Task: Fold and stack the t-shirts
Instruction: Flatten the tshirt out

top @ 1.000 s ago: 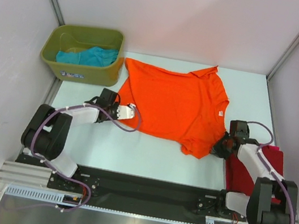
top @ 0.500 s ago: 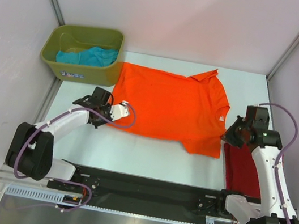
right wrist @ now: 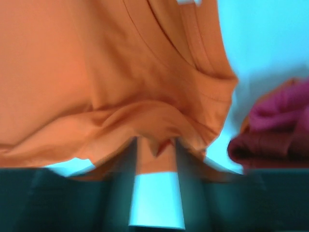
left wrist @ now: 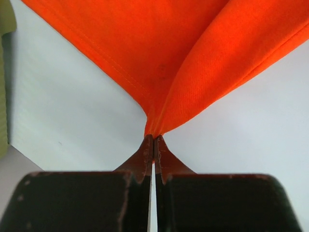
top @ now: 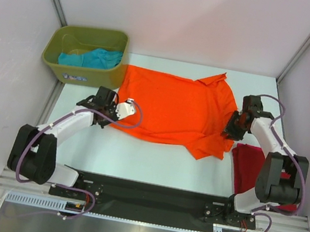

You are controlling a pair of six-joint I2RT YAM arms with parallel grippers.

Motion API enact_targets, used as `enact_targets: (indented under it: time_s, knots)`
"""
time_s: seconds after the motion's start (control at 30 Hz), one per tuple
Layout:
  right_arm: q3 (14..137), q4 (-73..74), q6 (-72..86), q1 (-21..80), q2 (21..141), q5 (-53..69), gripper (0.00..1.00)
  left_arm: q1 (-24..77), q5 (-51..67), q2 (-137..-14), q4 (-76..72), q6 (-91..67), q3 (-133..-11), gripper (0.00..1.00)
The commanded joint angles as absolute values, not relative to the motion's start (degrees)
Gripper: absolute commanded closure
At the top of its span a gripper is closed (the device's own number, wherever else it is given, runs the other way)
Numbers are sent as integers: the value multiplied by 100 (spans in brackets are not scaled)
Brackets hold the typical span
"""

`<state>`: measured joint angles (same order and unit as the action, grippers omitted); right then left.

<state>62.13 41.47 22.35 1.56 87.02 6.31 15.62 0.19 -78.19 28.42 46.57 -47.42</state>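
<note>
a white table (top: 153,163) walled in by pale panels carries the whole scene. the orange t-shirt (top: 174,107) lies spread nearly flat across the middle of it. its hem is toward the left arm and its collar toward the right, and one sleeve points to the far edge.

at the far left corner stands an olive-green bin (top: 82,73), its near right corner just beside the shirt's hem. a dark red t-shirt (top: 247,167) lies folded on the table's right side, near the orange shirt's lower sleeve and partly under the right arm. a teal t-shirt (top: 93,57) sits crumpled inside the bin.

the left gripper (top: 119,110) is at the hem's near corner. in its wrist view the jaws are pressed together on a pinch of orange cloth, which fans upward from the tips in two taut folds.

the right gripper (top: 231,132) is at the collar end. its wrist view is blurred, showing two fingers (right wrist: 126,159) with a gap between them and a fold of orange cloth draped over their tips. whether they are gripping that fold cannot be told. the ribbed collar curves just beyond, with the dark red cloth at the right edge.
</note>
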Motion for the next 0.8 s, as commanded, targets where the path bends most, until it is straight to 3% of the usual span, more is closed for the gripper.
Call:
enact_targets:
  time_s: [0.0, 0.07, 0.17, 0.3, 0.43, 0.5, 0.77]
  knots:
    - [6327, 3288, 1907, 114, 8955, 572, 52, 1564, 70, -7901, 2610, 4580, -4693, 100]
    - [6599, 3558, 1890, 114, 9087, 309, 45, 1565, 105, -7971, 2636, 4430, -4755, 100]
    - [6365, 4104, 2117, 123, 8668, -411, 43, 1582, 123, -7928, 2628, 4324, -4737, 100]
    - [5259, 4560, 2715, 201, 7116, -546, 53, 1573, 123, -7901, 2637, 4219, -4684, 100]
    - [4721, 4702, 3383, 562, 6383, -501, 69, 1565, 176, -7936, 2680, 4122, -4755, 100]
    - [4527, 4641, 3602, 633, 6354, -405, 70, 1573, 193, -7963, 2707, 4096, -4825, 100]
    - [4052, 3843, 3595, 677, 6634, -351, 50, 1573, 193, -7919, 2742, 4078, -4825, 100]
